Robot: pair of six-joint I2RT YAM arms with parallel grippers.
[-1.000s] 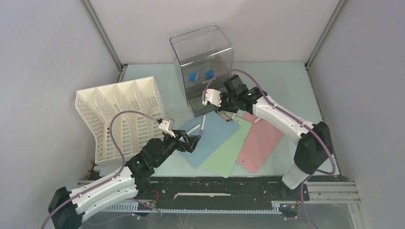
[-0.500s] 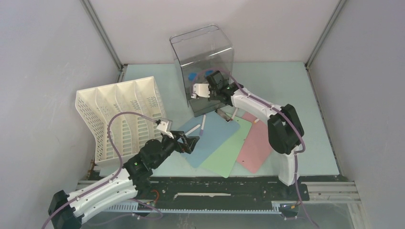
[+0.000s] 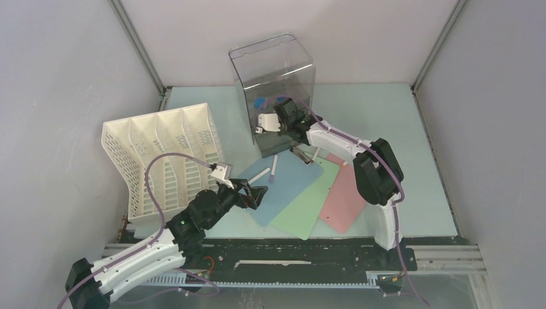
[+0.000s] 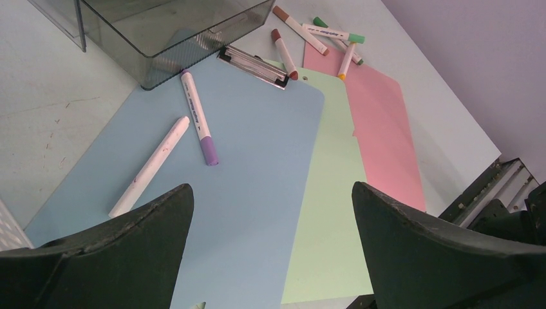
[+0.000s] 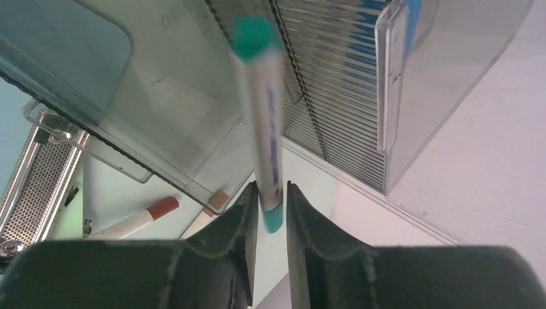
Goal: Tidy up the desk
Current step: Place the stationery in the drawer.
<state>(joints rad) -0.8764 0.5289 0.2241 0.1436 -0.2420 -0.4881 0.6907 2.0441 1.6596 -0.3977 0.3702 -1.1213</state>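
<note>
Desk (image 3: pixel 386 109): pale mint tabletop between grey walls, its long axis running left to right along the black front rail (image 3: pixel 290 248).

Right gripper (image 5: pixel 272 193): close against the clear drawer box (image 3: pixel 273 71). A teal-capped marker (image 5: pixel 265 129) has one cap between the jaws, its long axis standing across the fingers, the far end tipped back toward the wrist camera. Whether it is clamped or loosed cannot be told. The blue print on its barrel is blurred and unreadable.

Left gripper (image 4: pixel 270 193): jaws spread wide, holding nothing, above the blue sheet (image 4: pixel 257 161). A purple-capped marker (image 4: pixel 198 119) and a white marker (image 4: pixel 151 166) lie there.
</note>
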